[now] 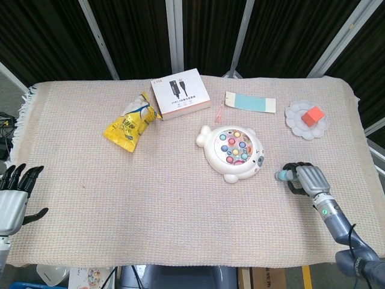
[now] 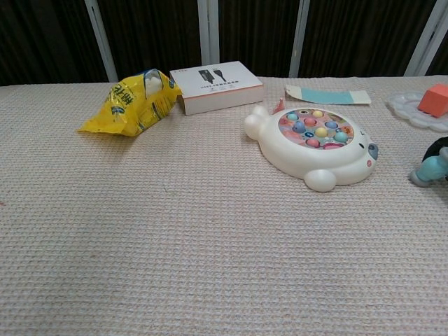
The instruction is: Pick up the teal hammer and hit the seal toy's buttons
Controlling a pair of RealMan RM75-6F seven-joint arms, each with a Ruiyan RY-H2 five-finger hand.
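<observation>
The white seal toy with coloured buttons lies at centre-right of the cloth; the chest view shows the seal toy too. The teal hammer lies just right of it, its head poking out leftward from my right hand, whose fingers curl around the handle on the table. In the chest view only the hammer head and a dark bit of the right hand show at the right edge. My left hand hovers above the table's near left edge, fingers spread, holding nothing.
A yellow snack bag and a white box lie at the back left of the seal. A teal-and-white card and a white plate with an orange block sit at the back right.
</observation>
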